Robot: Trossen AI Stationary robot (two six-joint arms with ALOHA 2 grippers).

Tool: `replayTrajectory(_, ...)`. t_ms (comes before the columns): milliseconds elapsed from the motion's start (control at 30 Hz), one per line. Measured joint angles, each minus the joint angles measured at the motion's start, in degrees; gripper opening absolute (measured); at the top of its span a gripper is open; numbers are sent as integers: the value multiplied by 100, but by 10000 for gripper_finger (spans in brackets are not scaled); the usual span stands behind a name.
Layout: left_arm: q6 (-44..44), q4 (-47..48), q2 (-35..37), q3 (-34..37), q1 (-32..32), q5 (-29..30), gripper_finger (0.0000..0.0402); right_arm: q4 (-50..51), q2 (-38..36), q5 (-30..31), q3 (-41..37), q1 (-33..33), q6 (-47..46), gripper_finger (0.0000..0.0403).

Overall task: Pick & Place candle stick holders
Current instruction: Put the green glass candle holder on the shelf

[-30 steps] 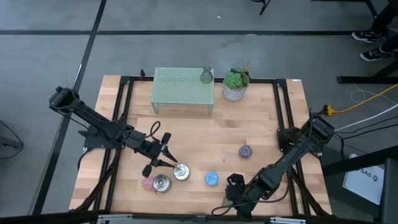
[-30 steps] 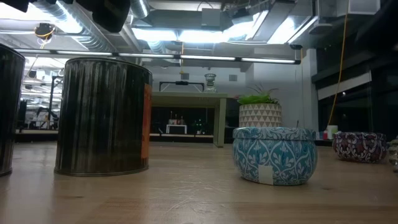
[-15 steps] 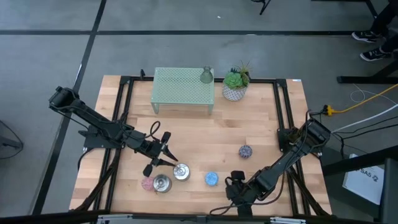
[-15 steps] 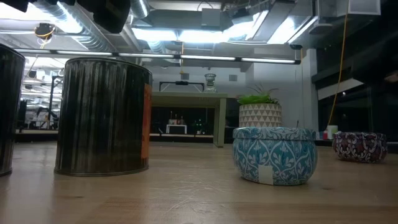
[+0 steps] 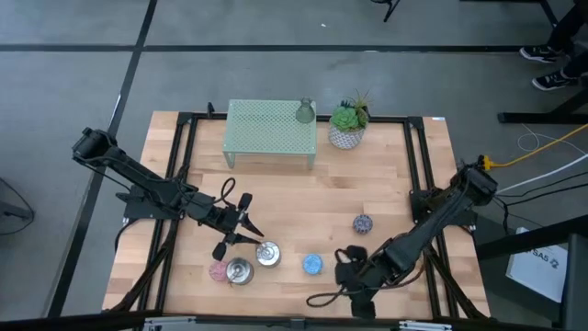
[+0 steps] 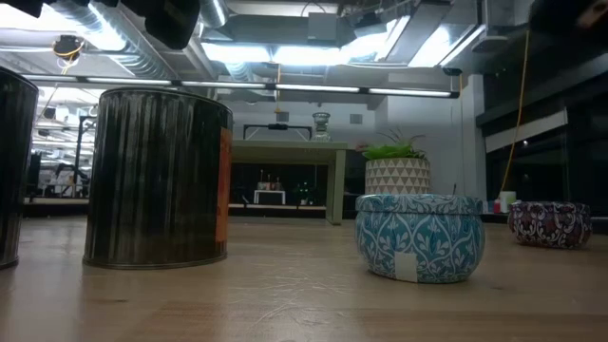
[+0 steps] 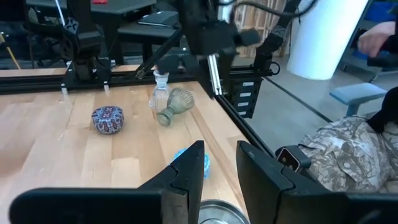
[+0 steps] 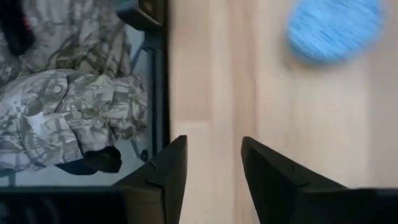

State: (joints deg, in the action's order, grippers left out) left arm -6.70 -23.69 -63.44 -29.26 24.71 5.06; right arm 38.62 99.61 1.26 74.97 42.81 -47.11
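Progress: early | we saw one glass holder [image 5: 305, 112] on mesh stand [image 5: 271, 129]; blue [image 5: 313, 264], purple [image 5: 363, 223], pink [image 5: 218, 270] & 2 silver holders [image 5: 254, 262] on bench [image 5: 303, 198] | L end effector [image 5: 241, 225] & R end effector [image 5: 349, 264]: fingers apart, empty

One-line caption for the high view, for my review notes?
Left claw hovers above silver holders; right claw sits near the blue holder.

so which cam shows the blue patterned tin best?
Low view: the round blue patterned tin stands close and sharp, lid and label visible. High view shows only a small blue disc; the left wrist view hides most of it behind a finger; right wrist blurs it.
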Motion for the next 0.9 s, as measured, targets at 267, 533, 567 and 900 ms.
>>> replayTrajectory(267, 0, 59, 0, 2, 0, 48, 86, 1607, -97, -357, 19, -1, -2236, 161)
replayTrajectory(533, 140, 118, 2, 2, 0, 66, 86, 1398, -50, -410, -575, -233, -2667, 217)
replayTrajectory(567, 145, 119, 2, 2, 0, 11, 86, 1346, -36, -411, -647, -275, -2712, 222)
replayTrajectory(900, 505, -97, 253, 377, 515, 1875, 65, 1238, -24, -492, -1046, -451, -2590, 226)
